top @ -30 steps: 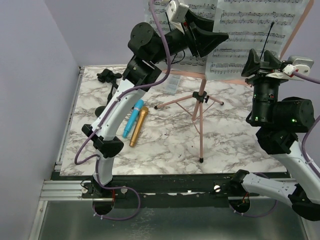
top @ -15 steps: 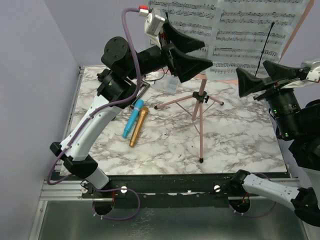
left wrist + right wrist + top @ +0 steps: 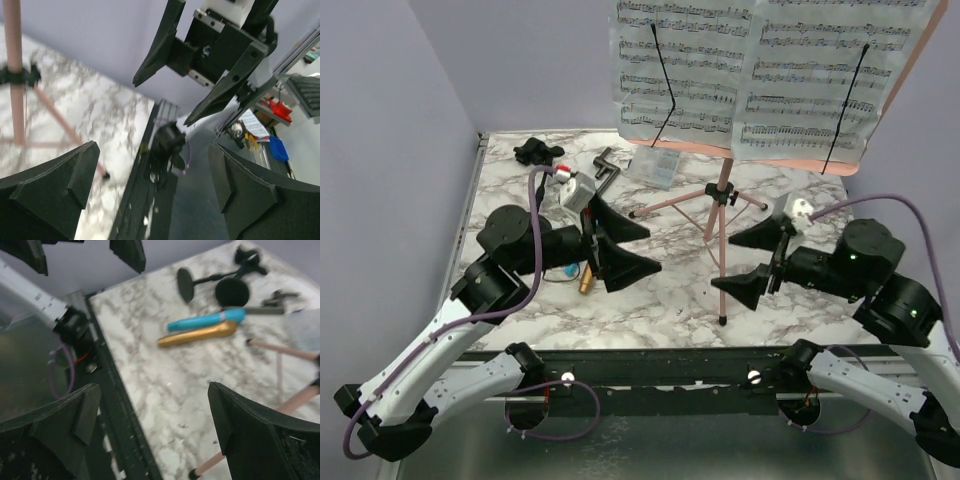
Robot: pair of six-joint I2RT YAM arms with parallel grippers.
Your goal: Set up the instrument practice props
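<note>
The pink music rack stands at the back on rose-gold tripod legs, with two white music pages held by black clips. My left gripper is open and empty, high over the table, left of the tripod pole. My right gripper is open and empty, right of the pole, facing the left one. The blue microphone and gold microphone lie side by side on the marble. Two black round-based poles lie at the far left. In the top view my left arm hides most of them.
A small clear plastic box lies behind the tripod. Black clamp parts lie at the back left. The marble table ends at a black rail in front. Lilac walls close in the left and back.
Both arms came down from the rack's height. The two grippers now face each other across the tripod pole. The pages stay on the rack.
</note>
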